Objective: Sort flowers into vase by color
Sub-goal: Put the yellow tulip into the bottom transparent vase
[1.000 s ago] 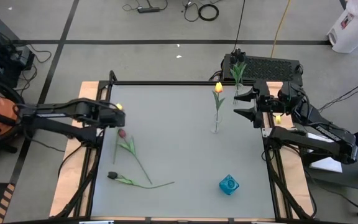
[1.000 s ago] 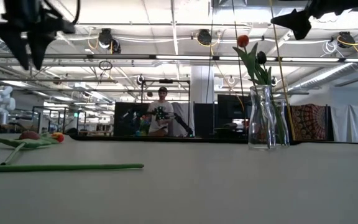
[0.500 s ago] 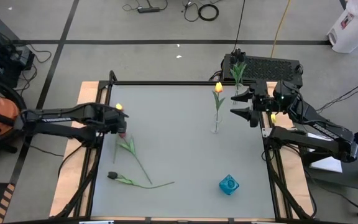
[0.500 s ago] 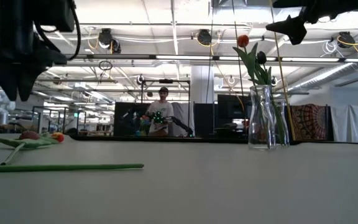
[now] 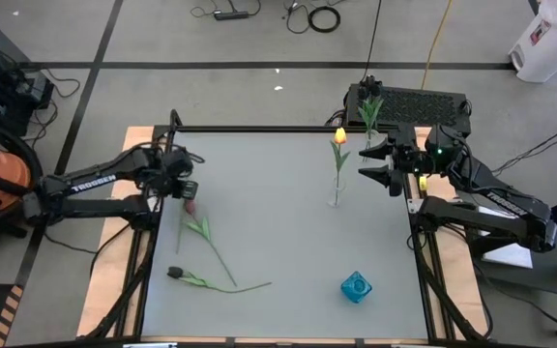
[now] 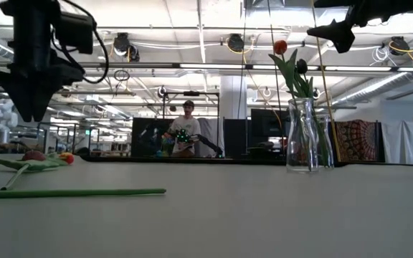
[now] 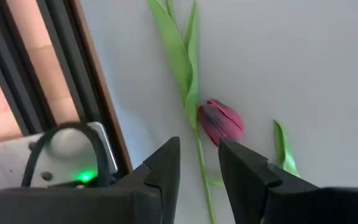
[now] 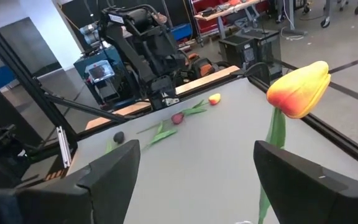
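Observation:
A pinkish red tulip [image 5: 190, 206] lies flat on the table near its left edge, its stem running toward the near side. My left gripper [image 5: 184, 190] points down right above that head [image 7: 221, 121], narrowly open, clear of the table in the low view [image 6: 31, 111]. A dark tulip [image 5: 174, 273] lies nearer the front. The head of another, yellow-and-red tulip [image 8: 214, 98] lies by the left edge, hidden under my left arm in the high view. A yellow tulip [image 5: 339, 135] stands in a clear glass vase [image 5: 336, 198]. My right gripper [image 5: 363, 164] hovers wide open to the right of it.
A small blue vase [image 5: 356, 286] stands near the front right. In the low view two glass vases [image 6: 303, 136], one behind the other, carry a red bud [image 6: 280, 47] and a dark one [image 6: 301, 66]. A dark box [image 5: 424, 104] sits beyond the far right corner. A person [image 6: 185, 129] stands far behind.
My left gripper has come down toward the red tulip's head and turned at the wrist, its arm now slanting in from the near left. My right gripper has shifted slightly toward the vase with the yellow tulip. The flowers have not moved.

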### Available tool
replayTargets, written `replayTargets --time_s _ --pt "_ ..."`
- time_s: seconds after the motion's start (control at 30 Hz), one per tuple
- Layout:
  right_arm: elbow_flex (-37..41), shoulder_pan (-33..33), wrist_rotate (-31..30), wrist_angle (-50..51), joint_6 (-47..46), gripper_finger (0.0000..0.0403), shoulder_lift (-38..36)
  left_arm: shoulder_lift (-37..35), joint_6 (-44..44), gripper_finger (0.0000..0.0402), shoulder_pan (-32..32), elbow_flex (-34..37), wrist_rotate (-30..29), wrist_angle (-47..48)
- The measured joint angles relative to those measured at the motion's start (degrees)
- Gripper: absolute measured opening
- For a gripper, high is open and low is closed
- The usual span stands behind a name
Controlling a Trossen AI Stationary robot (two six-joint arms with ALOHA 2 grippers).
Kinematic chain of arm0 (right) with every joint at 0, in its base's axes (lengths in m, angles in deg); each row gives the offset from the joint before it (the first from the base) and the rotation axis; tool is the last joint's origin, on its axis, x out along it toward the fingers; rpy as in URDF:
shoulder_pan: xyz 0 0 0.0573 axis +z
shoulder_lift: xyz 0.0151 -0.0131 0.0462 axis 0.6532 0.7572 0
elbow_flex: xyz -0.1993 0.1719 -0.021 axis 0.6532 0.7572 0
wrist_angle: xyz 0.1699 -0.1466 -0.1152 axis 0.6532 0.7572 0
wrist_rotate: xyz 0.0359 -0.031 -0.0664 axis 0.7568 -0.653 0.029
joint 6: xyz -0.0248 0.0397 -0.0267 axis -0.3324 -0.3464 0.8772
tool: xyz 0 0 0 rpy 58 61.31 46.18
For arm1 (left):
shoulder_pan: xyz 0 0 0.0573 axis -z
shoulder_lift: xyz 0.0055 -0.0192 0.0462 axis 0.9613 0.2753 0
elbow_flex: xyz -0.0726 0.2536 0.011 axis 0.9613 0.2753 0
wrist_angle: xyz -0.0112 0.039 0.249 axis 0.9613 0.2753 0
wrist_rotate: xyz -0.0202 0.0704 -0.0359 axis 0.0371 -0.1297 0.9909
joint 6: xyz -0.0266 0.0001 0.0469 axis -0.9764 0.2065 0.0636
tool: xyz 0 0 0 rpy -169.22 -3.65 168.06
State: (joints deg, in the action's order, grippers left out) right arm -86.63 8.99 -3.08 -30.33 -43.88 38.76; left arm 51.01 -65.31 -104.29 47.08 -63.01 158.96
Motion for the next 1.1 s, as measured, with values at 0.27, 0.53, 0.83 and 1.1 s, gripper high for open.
replayTargets --time_s 0.27,0.53,0.83,1.1 --pt "-0.01 0.0 -0.13 0.0 -0.51 0.0306 0.0 9.42 8.67 0.0116 -10.09 -0.02 4.03 -5.81" --pt "-0.01 0.01 -0.22 0.0 -2.02 0.0306 0.0 18.73 11.0 0.0116 -14.59 -0.04 5.56 -9.65" --pt "-0.01 0.01 -0.28 0.01 -2.02 0.0306 0.0 23.83 11.27 0.0116 -16.43 -0.08 7.39 -14.27" --pt "-0.01 0.02 -0.31 0.02 -2.0 0.0306 0.0 24.14 11.67 0.0116 -17.37 -0.09 6.56 -12.05"
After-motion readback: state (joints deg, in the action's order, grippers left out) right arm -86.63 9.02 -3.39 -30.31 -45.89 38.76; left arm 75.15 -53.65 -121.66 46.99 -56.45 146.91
